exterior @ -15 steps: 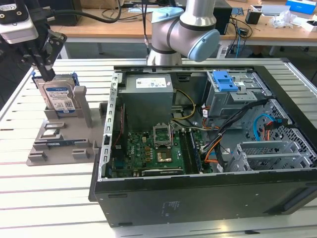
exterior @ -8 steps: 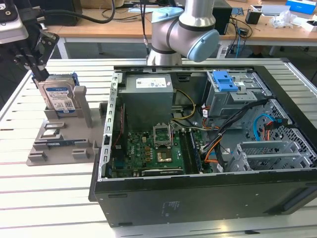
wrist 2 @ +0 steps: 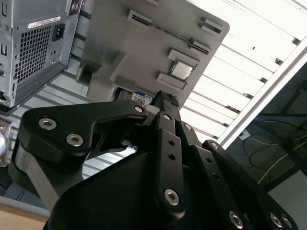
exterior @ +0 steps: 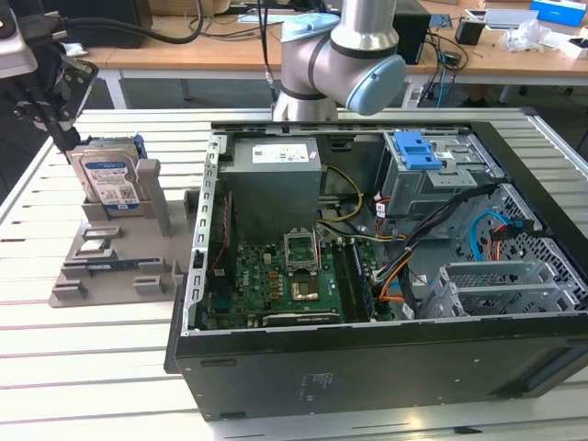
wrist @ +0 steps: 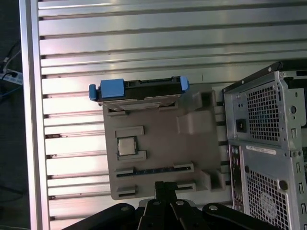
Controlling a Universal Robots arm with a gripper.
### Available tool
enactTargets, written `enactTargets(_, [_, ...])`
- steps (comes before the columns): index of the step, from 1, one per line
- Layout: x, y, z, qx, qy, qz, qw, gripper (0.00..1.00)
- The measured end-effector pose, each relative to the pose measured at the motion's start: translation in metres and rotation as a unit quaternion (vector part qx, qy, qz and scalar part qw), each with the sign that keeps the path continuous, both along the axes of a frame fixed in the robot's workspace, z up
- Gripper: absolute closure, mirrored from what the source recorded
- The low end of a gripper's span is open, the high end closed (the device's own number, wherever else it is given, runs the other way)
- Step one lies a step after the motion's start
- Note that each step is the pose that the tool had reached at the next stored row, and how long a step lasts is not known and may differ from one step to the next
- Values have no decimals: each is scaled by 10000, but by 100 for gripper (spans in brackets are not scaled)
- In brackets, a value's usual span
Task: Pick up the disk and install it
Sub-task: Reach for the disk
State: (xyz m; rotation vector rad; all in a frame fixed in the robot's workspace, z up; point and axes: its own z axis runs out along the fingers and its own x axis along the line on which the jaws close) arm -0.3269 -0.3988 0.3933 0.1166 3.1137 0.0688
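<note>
One disk (exterior: 108,179) on edge in the rear slot of the grey holder (exterior: 161,209), upper left of the exterior view, label facing forward. Lies just below and right of the gripper (exterior: 68,142); contact impossible to judge. Gripper closed tight, clasping nothing. Same holder carrying a square chip (wrist: 126,146) in a recess and a memory stick (wrist: 153,170) in a slot. Centre and right: open computer case (exterior: 276,386) with motherboard (exterior: 276,285), power supply (exterior: 276,179) and blue-latched drive bay (exterior: 418,149).
</note>
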Motion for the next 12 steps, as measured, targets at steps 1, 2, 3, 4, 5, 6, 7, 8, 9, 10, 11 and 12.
enactTargets(1, [-19,0,0,0,0,0,10000,89])
enactTargets(2, [-31,0,0,0,0,0,10000,89])
enactTargets(3, [-42,0,0,0,0,0,10000,89])
enactTargets(4, [-61,0,0,0,0,0,10000,89])
enactTargets(5, [-72,0,0,0,0,0,10000,89])
enactTargets(6, [-84,0,0,0,0,0,10000,89])
enactTargets(7, [-96,0,0,0,0,0,10000,89])
enactTargets(8, [-107,0,0,0,0,0,10000,89])
enactTargets(9, [-126,0,0,0,0,0,10000,89])
enactTargets(10, [-156,0,0,0,0,0,10000,89])
enactTargets(11, [-183,0,0,0,0,0,10000,89])
enactTargets(12, [-211,0,0,0,0,0,10000,89])
